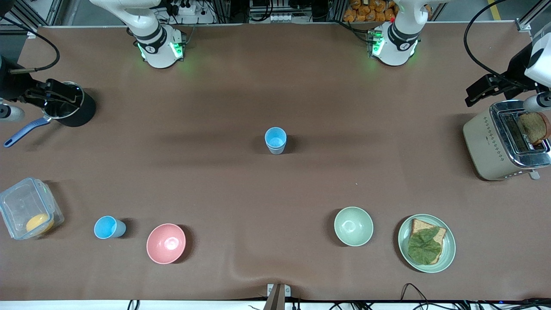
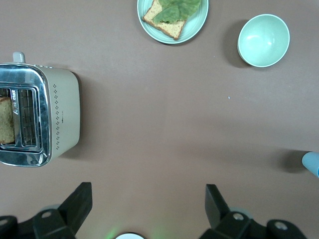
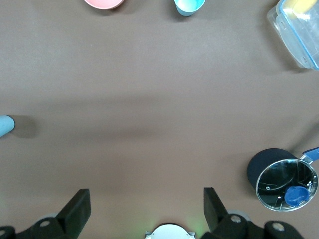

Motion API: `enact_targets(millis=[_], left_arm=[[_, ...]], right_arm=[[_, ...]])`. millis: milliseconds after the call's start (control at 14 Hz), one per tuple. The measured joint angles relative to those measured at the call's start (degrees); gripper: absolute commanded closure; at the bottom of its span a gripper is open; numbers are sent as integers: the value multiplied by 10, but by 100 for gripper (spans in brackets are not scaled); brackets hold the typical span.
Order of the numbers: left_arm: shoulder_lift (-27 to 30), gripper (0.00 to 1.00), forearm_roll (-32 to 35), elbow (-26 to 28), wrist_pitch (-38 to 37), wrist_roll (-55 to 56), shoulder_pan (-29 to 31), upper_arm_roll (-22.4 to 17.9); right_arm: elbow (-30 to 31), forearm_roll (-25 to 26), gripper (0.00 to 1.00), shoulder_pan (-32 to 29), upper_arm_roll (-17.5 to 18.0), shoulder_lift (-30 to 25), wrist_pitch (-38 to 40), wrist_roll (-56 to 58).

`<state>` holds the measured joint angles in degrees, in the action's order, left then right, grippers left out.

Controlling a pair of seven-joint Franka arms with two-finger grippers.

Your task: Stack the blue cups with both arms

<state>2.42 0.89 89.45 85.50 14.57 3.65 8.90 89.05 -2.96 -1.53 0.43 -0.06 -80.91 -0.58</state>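
In the front view a bright sky-blue cup stands upright at the middle of the table, and it appears to sit inside a duller grey-blue cup. This stack shows at the edge of the left wrist view and of the right wrist view. Another sky-blue cup stands near the front camera toward the right arm's end, beside the pink bowl; it also shows in the right wrist view. My left gripper and right gripper are open and empty, each high over bare table near its own base.
A pale green bowl and a green plate with bread and a leaf lie near the front camera. A toaster stands at the left arm's end. A black pot and a clear box are at the right arm's end.
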Motion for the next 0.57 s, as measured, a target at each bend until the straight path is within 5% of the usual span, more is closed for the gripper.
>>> enact_targets(millis=[571], left_arm=[[0,0,0,0,0,0,0,-1]], right_arm=[[0,1,0,-6,6,1,1,-1]])
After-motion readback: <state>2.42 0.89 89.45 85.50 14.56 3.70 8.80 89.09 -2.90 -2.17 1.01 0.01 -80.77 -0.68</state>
